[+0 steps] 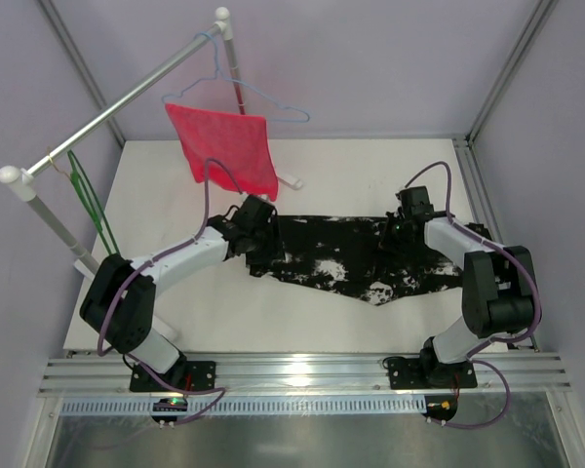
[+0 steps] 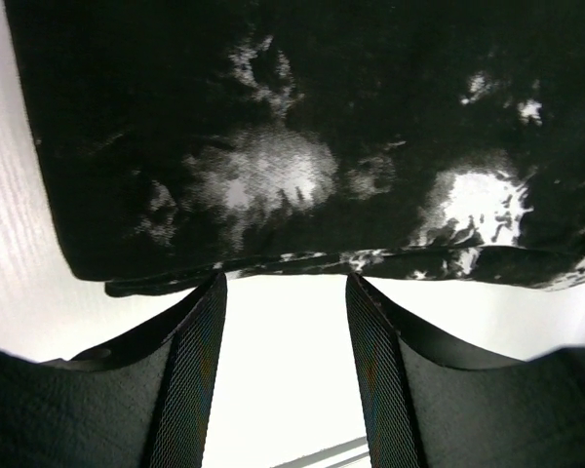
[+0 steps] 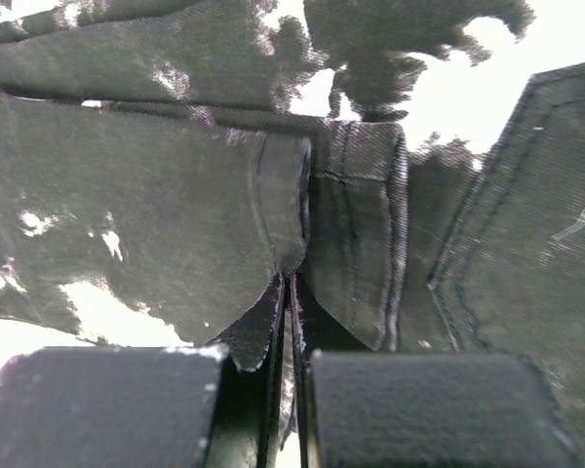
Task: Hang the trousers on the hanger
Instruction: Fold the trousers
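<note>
While the trousers lie spread flat across the white table, we note one arm at their left end and one at their middle.

Left end of the trousers: the left gripper sits low over the folded end of the legs. In its wrist view the two fingers stand spread, with only bare table between them and their tips just at the edge of the black, white-blotched fabric. It grips no cloth that we can see.

Middle of the trousers: the right gripper is down at a leg's hem. In its wrist view the fingers are pressed together, with a raised fold of the fabric pinched between them.

Well to the left of the trousers, the green hanger hangs from a grey rail, apart from both arms. Beyond the trousers' left end, a red cloth hangs on a pale blue hanger from the same rail.
</note>
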You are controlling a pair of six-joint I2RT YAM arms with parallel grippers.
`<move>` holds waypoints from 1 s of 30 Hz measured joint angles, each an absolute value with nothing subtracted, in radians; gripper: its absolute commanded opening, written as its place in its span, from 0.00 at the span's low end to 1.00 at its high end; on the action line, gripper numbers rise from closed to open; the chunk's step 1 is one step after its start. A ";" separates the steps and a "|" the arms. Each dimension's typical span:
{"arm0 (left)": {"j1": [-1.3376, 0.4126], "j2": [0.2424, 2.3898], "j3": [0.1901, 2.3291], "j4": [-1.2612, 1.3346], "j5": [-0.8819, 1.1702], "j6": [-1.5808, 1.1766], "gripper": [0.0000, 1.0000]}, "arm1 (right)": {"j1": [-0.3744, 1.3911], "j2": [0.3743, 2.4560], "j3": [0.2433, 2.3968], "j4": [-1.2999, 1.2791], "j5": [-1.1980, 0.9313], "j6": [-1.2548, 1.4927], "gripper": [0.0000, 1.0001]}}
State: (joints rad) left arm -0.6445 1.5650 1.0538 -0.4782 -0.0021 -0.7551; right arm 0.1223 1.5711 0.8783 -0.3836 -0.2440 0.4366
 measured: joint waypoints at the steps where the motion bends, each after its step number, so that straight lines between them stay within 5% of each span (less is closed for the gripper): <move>1: -0.645 1.565 1.054 -0.484 -0.010 -0.755 0.54 | 0.122 1.571 0.891 -0.403 -0.232 0.431 0.04; 22: -0.641 1.647 1.036 -0.530 -0.130 -0.752 0.56 | 0.121 1.588 0.992 -0.545 -0.155 0.387 0.04; 25: -0.641 1.681 1.036 -0.523 -0.130 -0.753 0.55 | 0.120 1.598 0.992 -0.542 -0.151 0.382 0.17; 29: -0.641 1.707 1.036 -0.510 -0.127 -0.755 0.55 | 0.113 1.597 0.988 -0.535 -0.135 0.374 0.56; 30: -0.641 1.707 1.036 -0.509 -0.127 -0.755 0.55 | 0.110 1.596 0.985 -0.532 -0.133 0.375 0.59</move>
